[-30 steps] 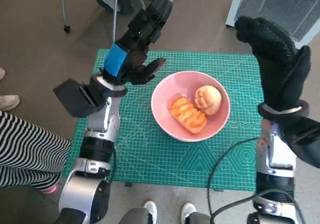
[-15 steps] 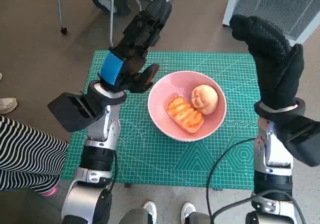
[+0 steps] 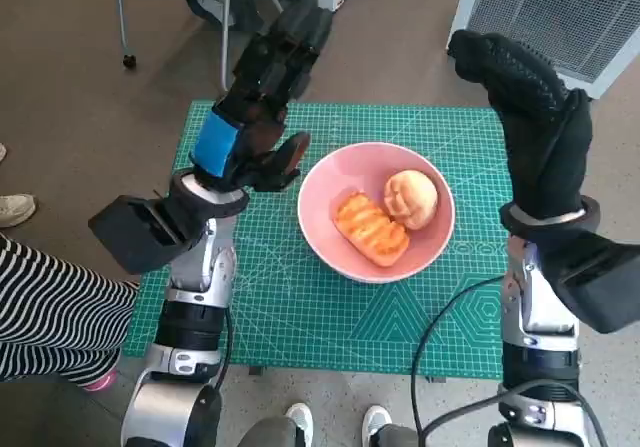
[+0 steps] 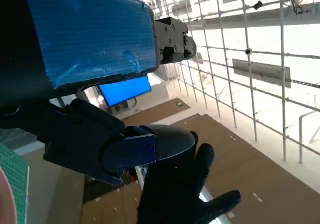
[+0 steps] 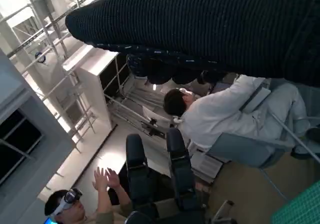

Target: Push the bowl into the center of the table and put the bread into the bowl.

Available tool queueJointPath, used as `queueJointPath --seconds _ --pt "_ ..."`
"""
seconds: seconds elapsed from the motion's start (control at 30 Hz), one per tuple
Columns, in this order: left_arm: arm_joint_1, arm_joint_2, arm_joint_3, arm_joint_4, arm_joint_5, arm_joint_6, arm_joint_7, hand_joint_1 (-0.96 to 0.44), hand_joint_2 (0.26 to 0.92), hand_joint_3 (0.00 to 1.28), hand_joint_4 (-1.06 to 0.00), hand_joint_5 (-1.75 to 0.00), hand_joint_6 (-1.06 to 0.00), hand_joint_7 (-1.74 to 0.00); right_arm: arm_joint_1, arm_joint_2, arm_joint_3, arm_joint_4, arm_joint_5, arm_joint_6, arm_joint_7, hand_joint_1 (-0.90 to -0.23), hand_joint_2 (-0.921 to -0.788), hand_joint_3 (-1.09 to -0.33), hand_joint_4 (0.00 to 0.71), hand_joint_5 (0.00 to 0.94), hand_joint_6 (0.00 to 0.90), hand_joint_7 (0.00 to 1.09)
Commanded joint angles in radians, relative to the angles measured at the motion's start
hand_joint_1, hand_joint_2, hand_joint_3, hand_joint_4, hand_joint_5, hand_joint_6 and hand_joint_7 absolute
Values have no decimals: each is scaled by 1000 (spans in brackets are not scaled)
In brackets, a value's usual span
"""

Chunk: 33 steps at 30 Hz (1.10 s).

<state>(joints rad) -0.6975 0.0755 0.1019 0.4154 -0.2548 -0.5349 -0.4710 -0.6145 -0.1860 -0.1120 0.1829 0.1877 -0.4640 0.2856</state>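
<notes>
So the green cutting mat (image 3: pixel 300 297) covers pretty much the whole surface, and the pink bowl (image 3: pixel 330 257) sits about in the middle of it, a touch toward the far right. Looks to me like the push part is done, since the bowl has mat showing on all sides.

Both robot hands are raised off the surface and hold nothing. The left robot hand (image 3: pixel 255 107) hangs just left of the bowl's rim, fingers stretched toward the far edge and the thumb curled toward the bowl, not touching it as far as I can tell. The right robot hand (image 3: pixel 530 117) is up over the right edge of the mat, well apart from the bowl, fingers held together and bent over. My guess is they're lifted clear because there's nothing left to grab.

Inside the bowl are two breads: a longer glazed twisted one (image 3: pixel 372 229) on the near-left side, and a round pale bun (image 3: pixel 411 197) on the far-right side, touching or nearly so. Both rest on the bottom, so the task reads as basically finished.

The wrist views mostly show the room, with seated people.
</notes>
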Motion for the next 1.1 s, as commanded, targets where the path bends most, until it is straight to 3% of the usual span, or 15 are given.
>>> queueJointPath --seconds 0.03,0.77,1.1 --pt "16 -3 8 24 -2 -41 6 -777 921 533 -10 -53 1 -251 27 6 7 8 -17 3 -8 -716 -921 -703 159 2 47 429" --pt "-5 -27 45 209 -29 -228 4 -768 921 482 1 1 -2 -143 34 8 12 26 -41 -10 -11 -724 -921 -701 152 0 39 425" --pt "-16 -34 44 274 -31 -273 -9 -762 921 477 1 1 -1 -146 35 5 9 58 -33 -32 -1 -720 -921 -697 150 0 38 425"
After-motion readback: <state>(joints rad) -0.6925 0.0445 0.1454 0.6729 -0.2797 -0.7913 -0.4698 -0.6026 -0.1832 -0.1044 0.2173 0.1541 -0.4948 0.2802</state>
